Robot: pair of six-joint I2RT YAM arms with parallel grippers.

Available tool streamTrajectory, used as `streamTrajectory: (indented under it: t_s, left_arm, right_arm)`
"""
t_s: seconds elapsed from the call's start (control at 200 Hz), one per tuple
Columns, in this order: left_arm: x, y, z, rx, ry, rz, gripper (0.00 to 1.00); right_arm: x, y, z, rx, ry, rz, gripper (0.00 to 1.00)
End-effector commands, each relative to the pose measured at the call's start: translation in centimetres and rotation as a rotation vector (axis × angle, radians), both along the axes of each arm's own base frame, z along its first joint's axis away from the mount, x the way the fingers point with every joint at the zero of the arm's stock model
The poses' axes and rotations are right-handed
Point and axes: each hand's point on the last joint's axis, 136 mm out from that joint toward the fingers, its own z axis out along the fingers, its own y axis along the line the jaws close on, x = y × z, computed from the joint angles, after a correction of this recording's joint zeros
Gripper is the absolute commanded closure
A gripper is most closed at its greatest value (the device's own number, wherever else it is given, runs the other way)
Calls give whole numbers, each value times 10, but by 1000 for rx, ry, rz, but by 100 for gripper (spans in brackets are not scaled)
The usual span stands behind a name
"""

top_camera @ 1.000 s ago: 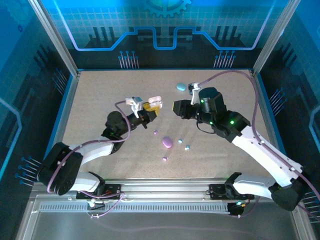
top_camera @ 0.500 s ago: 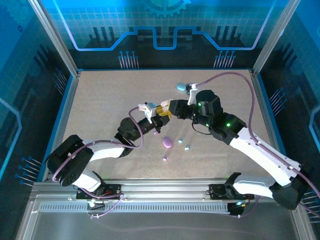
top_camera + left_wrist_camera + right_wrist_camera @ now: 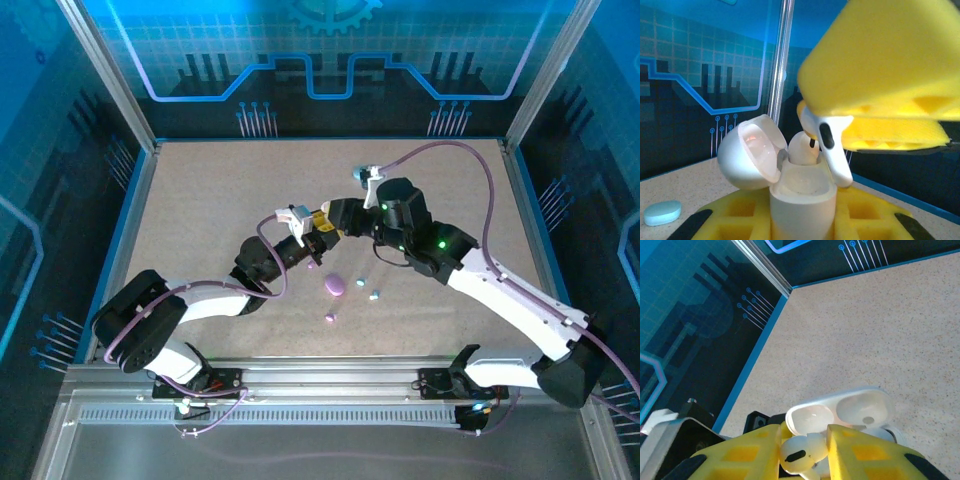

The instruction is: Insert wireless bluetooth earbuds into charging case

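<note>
My left gripper (image 3: 312, 238) is shut on a white charging case (image 3: 802, 200), held upright with its lid (image 3: 752, 155) swung open to the left. One white earbud (image 3: 804, 148) sits in the case's far socket. My right gripper (image 3: 332, 216) is shut on a second white earbud (image 3: 802, 452), pinched between its yellow pads (image 3: 875, 455). In the left wrist view that earbud (image 3: 832, 145) hangs stem-down at the case's right rim, touching the opening. Both grippers meet above mid-table.
A closed purple case (image 3: 335, 285) lies just in front of the grippers. Two light blue buds (image 3: 361, 282) (image 3: 375, 295) and two purple buds (image 3: 330, 318) are scattered near it. A light blue case (image 3: 662, 212) lies further back.
The left arm has swung right with the open case. The right gripper has come slightly left, bringing the earbud to the case's opening.
</note>
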Motion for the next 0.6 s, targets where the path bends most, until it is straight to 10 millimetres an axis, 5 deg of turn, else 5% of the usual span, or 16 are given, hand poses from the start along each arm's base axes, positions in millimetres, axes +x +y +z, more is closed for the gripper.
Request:
streamTrajectory:
  t_s: [0.0, 0.595]
  left_arm:
    - [-1, -2, 20, -33, -80, 12, 81]
    - [-1, 6, 31, -78, -94, 46, 81]
  right_arm:
    - [3, 6, 25, 41, -55, -10, 68]
    - [-1, 13, -1, -62, -24, 7, 68]
